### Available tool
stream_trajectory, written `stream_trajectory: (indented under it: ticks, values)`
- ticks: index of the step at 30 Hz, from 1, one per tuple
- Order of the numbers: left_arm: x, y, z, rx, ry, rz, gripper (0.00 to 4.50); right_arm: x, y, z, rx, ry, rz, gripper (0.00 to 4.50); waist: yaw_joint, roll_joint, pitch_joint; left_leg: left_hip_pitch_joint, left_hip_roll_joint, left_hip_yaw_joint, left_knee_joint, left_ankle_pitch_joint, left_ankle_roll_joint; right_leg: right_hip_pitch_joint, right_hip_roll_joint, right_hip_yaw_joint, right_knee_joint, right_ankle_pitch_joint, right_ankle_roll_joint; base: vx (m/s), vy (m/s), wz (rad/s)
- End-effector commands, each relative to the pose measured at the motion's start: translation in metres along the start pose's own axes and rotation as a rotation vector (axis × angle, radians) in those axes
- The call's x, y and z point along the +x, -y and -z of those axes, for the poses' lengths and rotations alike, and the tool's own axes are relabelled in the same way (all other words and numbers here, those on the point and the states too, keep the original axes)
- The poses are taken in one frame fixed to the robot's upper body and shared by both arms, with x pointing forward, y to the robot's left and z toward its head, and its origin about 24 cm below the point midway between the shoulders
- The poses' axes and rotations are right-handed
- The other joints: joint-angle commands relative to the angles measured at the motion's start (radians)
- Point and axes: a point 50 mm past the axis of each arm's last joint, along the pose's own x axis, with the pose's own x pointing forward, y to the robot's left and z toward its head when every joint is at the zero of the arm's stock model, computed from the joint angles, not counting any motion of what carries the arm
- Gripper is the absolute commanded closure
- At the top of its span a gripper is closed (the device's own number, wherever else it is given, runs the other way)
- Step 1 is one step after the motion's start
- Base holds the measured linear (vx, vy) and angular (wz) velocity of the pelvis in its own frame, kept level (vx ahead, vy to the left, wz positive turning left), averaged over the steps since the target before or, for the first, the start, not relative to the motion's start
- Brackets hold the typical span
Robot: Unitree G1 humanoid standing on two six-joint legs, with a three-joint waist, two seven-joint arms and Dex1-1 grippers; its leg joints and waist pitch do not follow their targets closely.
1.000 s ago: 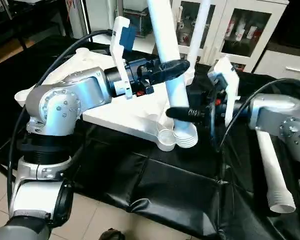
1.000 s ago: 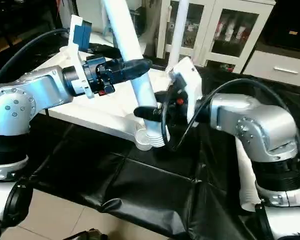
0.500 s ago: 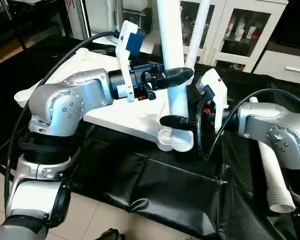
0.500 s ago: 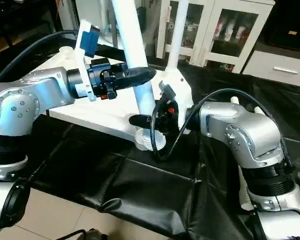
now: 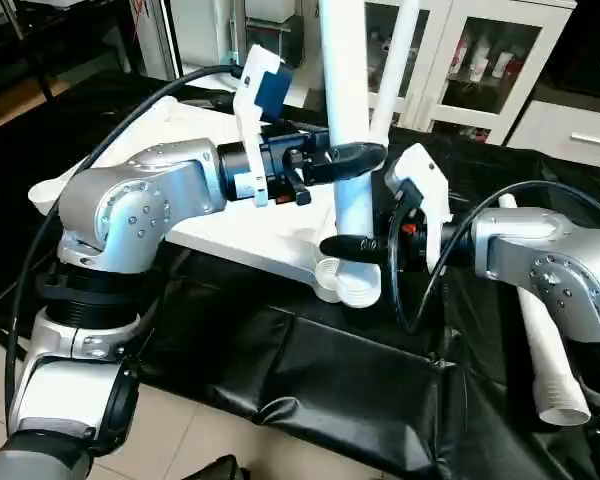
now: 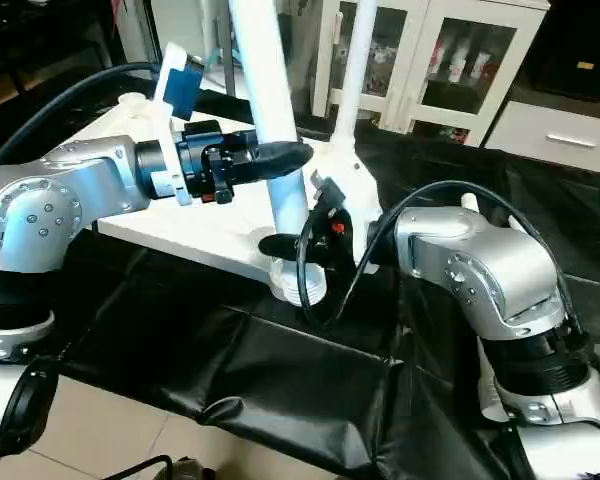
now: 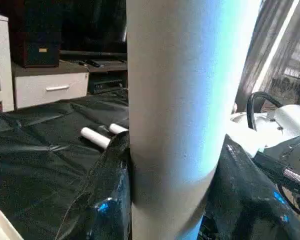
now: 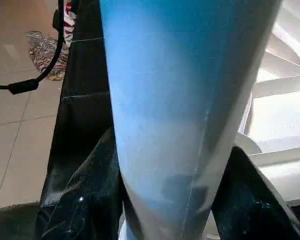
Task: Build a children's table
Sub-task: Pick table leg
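1. Two tools hold one upright leg [image 5: 348, 150]: the left tool [image 5: 352, 158] clamps it partway up the shaft, and the right tool [image 5: 352, 244] sits lower, one finger across the tube just above its ribbed end. How firmly the right tool bites cannot be told. The leg's foot rests at the near corner socket [image 5: 332, 275] of the upturned white top [image 5: 250, 235], directly beneath the right tool.
2. Misalignment is the main risk: if the leg leans while pressed down, the ribbed end may jam on the socket rim instead of seating.
3. Opposing pulls from the two tools could bend the tube or twist it out of the looser hold.
4. Downward force may slide the top across the black-covered tabletop [image 5: 310, 380], since nothing pins it.
5. Another leg [image 5: 395, 70] stands beyond the left tool; a spare leg [image 5: 545, 350] lies beside the right arm, where an elbow swing could knock it.
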Motion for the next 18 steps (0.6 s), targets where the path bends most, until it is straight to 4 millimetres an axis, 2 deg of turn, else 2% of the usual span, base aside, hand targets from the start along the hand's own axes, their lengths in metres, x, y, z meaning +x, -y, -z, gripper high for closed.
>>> stream_trajectory:
  ticks: [1,6,7,8,11,13,18]
  values:
    - [0.0022,0.0030,-0.0112,0.055,0.009,0.013,2.71,-0.0017,-0.0011,0.0031,0.003,-0.016,-0.008,2.64,0.002,-0.003,-0.075,0.017,0.007,0.003,-0.065,-0.127,-0.046,0.055,-0.043,0.031,-0.060,-0.086,-0.192,0.000,0.000,0.00]
    - [0.0022,0.0028,-0.0112,0.057,0.009,0.017,2.71,-0.0004,-0.0014,0.0038,-0.006,-0.018,-0.003,2.65,0.002,-0.003,-0.075,0.018,0.007,0.003,-0.064,-0.128,-0.046,0.055,-0.043,0.031,-0.059,-0.082,-0.196,0.000,0.000,0.00]
    - [0.0022,0.0026,-0.0111,0.058,0.008,0.016,2.71,-0.0002,-0.0009,0.0034,-0.005,-0.015,0.001,2.09,0.003,-0.003,-0.075,0.018,0.007,0.003,-0.064,-0.127,-0.045,0.055,-0.043,0.031,-0.059,-0.082,-0.197,0.000,0.000,0.00]
    - [0.0021,0.0026,-0.0110,0.059,0.006,0.016,2.71,0.0002,-0.0002,0.0032,-0.001,-0.011,0.007,1.95,0.003,-0.003,-0.075,0.018,0.007,0.003,-0.064,-0.127,-0.045,0.056,-0.043,0.031,-0.059,-0.081,-0.197,0.000,0.000,0.00]
    - [0.0020,0.0026,-0.0109,0.061,0.004,0.017,2.71,0.0009,-0.0002,0.0037,0.006,-0.013,0.007,1.85,0.002,-0.003,-0.075,0.018,0.007,0.003,-0.064,-0.130,-0.045,0.056,-0.043,0.031,-0.059,-0.083,-0.196,0.000,0.000,0.00]
    - [0.0020,0.0026,-0.0108,0.062,0.002,0.018,2.71,0.0014,-0.0001,0.0050,-0.004,-0.023,0.014,1.56,0.003,-0.002,-0.075,0.018,0.007,0.003,-0.064,-0.123,-0.044,0.055,-0.042,0.031,-0.058,-0.072,-0.199,0.000,0.000,0.00]
    - [0.0019,0.0026,-0.0106,0.064,-0.002,0.021,2.71,0.0014,0.0006,0.0076,-0.007,-0.035,0.022,1.45,0.002,-0.002,-0.075,0.019,0.008,0.002,-0.065,-0.129,-0.047,0.055,-0.043,0.031,-0.059,-0.081,-0.197,0.000,0.000,0.00]
